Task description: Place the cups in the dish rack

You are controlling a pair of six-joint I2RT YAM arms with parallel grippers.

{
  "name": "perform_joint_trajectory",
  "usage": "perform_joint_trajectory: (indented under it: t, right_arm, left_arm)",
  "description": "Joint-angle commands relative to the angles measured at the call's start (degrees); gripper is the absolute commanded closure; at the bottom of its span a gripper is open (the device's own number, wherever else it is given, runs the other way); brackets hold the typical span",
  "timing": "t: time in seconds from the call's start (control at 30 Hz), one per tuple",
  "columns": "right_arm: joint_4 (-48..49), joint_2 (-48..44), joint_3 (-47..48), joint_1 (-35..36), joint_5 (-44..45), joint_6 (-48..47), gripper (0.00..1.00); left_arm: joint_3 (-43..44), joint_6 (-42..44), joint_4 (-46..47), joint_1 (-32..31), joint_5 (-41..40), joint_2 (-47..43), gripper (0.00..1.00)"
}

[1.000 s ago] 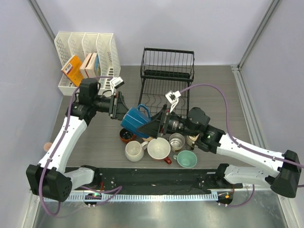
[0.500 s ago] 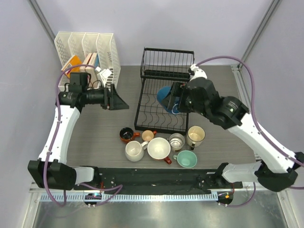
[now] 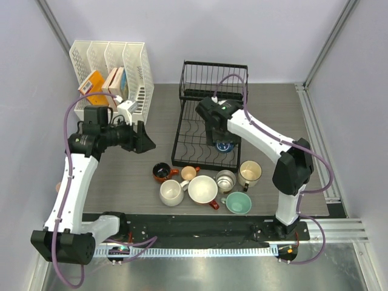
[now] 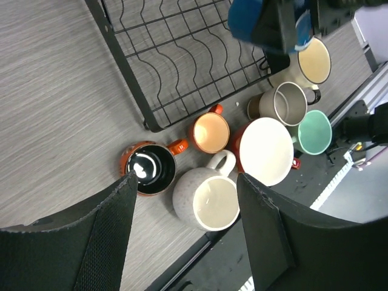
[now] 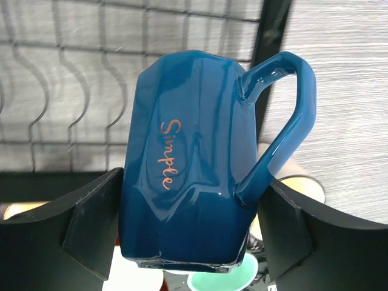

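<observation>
My right gripper [image 3: 222,138] is shut on a dark blue mug [image 3: 228,146] and holds it over the front right part of the black wire dish rack [image 3: 200,91]. In the right wrist view the blue mug [image 5: 188,157], lettered "Simple", sits between my fingers [image 5: 91,224] with its handle to the right, above the rack's wavy wires [image 5: 60,91]. My left gripper [image 3: 144,137] is open and empty, left of the rack. Its wrist view shows it [image 4: 188,224] above a speckled cream mug [image 4: 206,203], with the blue mug [image 4: 260,24] at the top.
Several mugs stand in front of the rack: black-inside red [image 3: 160,171], peach [image 3: 190,173], speckled cream [image 3: 171,193], red with white inside [image 3: 203,189], steel [image 3: 226,180], cream [image 3: 250,174], teal [image 3: 239,202]. A white file organizer [image 3: 109,60] stands at the back left.
The blue mug passed from between both grippers to the right gripper alone, which carried it over the rack and lower toward its front right. The left gripper drew back left, empty.
</observation>
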Motion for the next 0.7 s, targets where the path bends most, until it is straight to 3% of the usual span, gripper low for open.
perform_joint_trajectory:
  t: [0.0,0.17,0.4,0.67]
  right_arm:
    - [0.23,-3.69,4.63,-4.10,-1.47,-2.69,0.99]
    - [4.52,-3.78,2.79,-7.89,-8.14,-3.66,0.99]
    - [17.10,-1.41,0.58,-9.13,-27.92,1.07,0.99]
    - [23.42,2.20,3.66,-7.19,-29.79,5.21,0.99]
  left_arm:
    - [-1.17,2.43,0.21,-0.19,-1.15,-3.19,0.33]
    - [-1.88,2.25,0.65,-0.19,-0.97,-3.81,0.33]
    - [-2.15,1.90,0.91,-0.19,-0.35,-3.45,0.34]
    - [-3.20,3.75,0.38,-0.19,-1.49,-4.33,0.34]
